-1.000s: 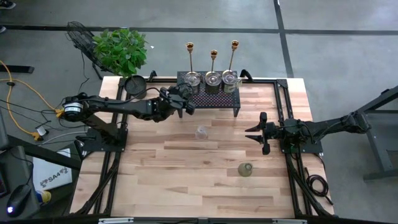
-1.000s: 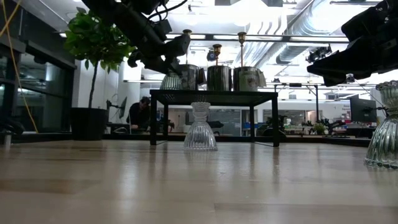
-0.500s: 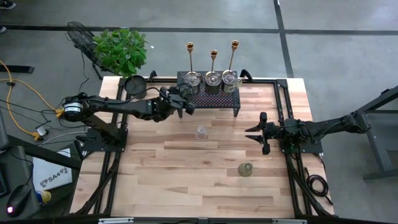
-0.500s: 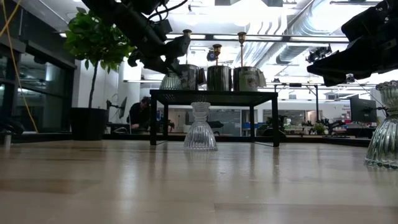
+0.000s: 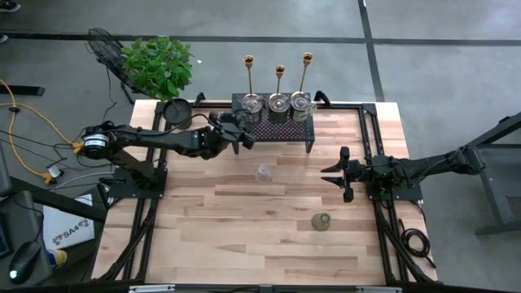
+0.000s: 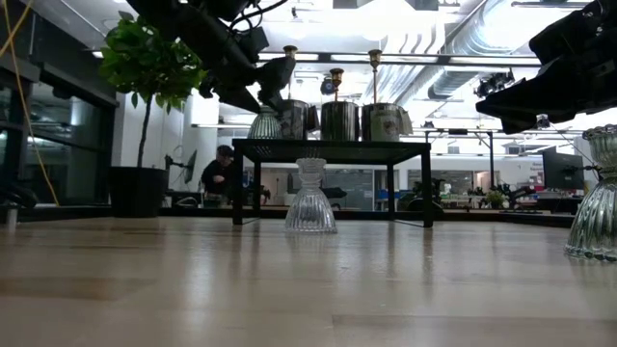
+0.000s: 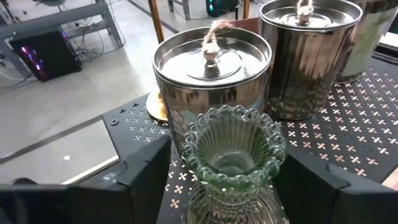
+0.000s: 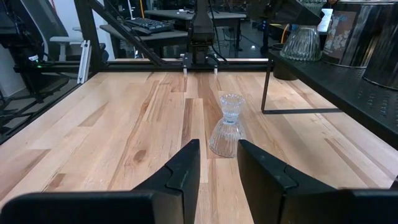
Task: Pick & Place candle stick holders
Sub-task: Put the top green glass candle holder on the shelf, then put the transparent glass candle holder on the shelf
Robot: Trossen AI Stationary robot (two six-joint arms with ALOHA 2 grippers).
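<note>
The left gripper (image 5: 242,130) stands with its dark fingers (image 7: 144,177) spread clear on either side of a ribbed greenish glass candle holder with a beaded rim (image 7: 233,152), which sits on the black perforated metal rack (image 7: 367,134) just beside a silvery lidded cup (image 7: 212,74). The glass looks rigid, smooth and breakable, likely slippery; its narrow waist under the rim seems the safest hold. A clear ribbed glass holder (image 8: 227,125) stands on the wooden table (image 5: 244,228), ahead of the waiting right gripper (image 5: 340,172), whose fingers sit slightly parted around nothing
</note>
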